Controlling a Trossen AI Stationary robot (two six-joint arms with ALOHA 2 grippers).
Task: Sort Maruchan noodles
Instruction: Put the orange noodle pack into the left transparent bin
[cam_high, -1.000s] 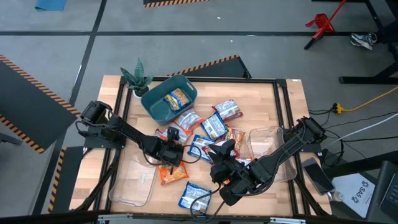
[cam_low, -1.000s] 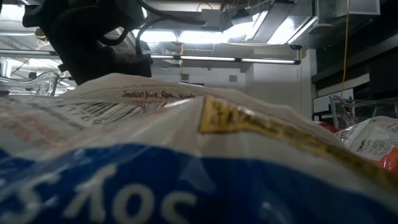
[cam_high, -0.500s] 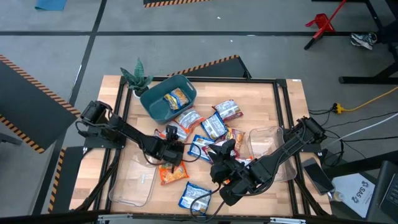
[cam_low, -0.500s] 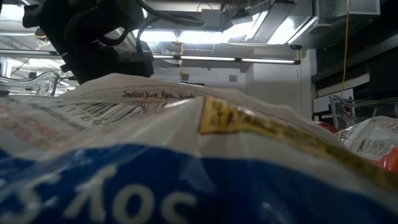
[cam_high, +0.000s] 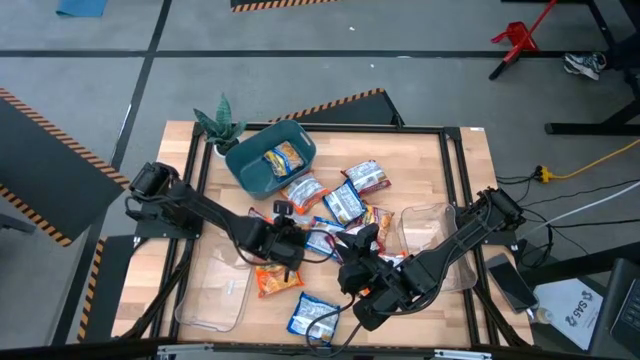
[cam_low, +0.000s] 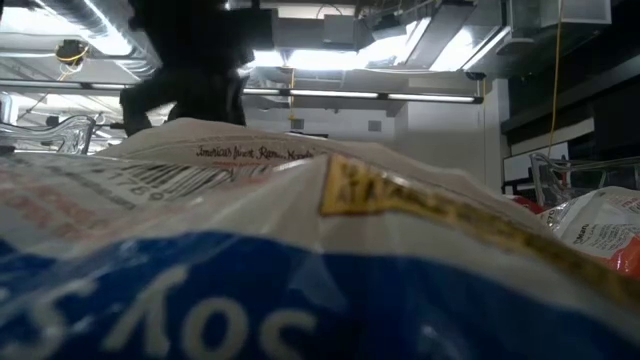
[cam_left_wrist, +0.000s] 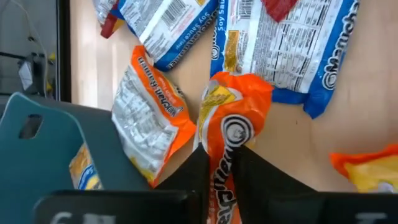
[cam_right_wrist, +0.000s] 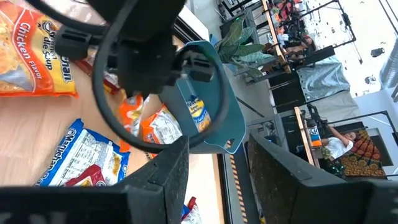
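Observation:
Several Maruchan noodle packets (cam_high: 345, 200) in orange, blue-white and red-white wrappers lie flat on the wooden table (cam_high: 460, 160). One orange-yellow packet (cam_high: 283, 157) lies in the teal bin (cam_high: 250, 172). My left gripper (cam_high: 290, 240) (cam_left_wrist: 221, 158) hangs over the middle of the pile, shut on an orange packet (cam_left_wrist: 233, 118). My right gripper (cam_high: 360, 265) (cam_right_wrist: 217, 171) hovers just right of it, open, with nothing between its fingers. A blue-white packet (cam_low: 300, 260) lies right in front of the low camera. My left gripper pinches the orange packet between its two fingers, across the bunched wrapper near its middle (cam_left_wrist: 222, 163). The fingers (cam_left_wrist: 198, 171) slant down from the table's left side. The crumpled free end (cam_left_wrist: 239, 99) sticks out past the fingertips, and the packet is lifted clear of the table.
Another orange packet (cam_left_wrist: 152, 118) leans against the teal bin's wall (cam_left_wrist: 56, 143). Clear plastic trays sit at the near left (cam_high: 212, 295) and the right (cam_high: 432, 230). An orange packet (cam_high: 278, 282) lies near the left tray. A small plant (cam_high: 220, 125) stands at the far left corner.
My left gripper has shut on the orange packet, then risen and shifted slightly toward the table's right, lifting the packet off the table. The right arm has kept still.

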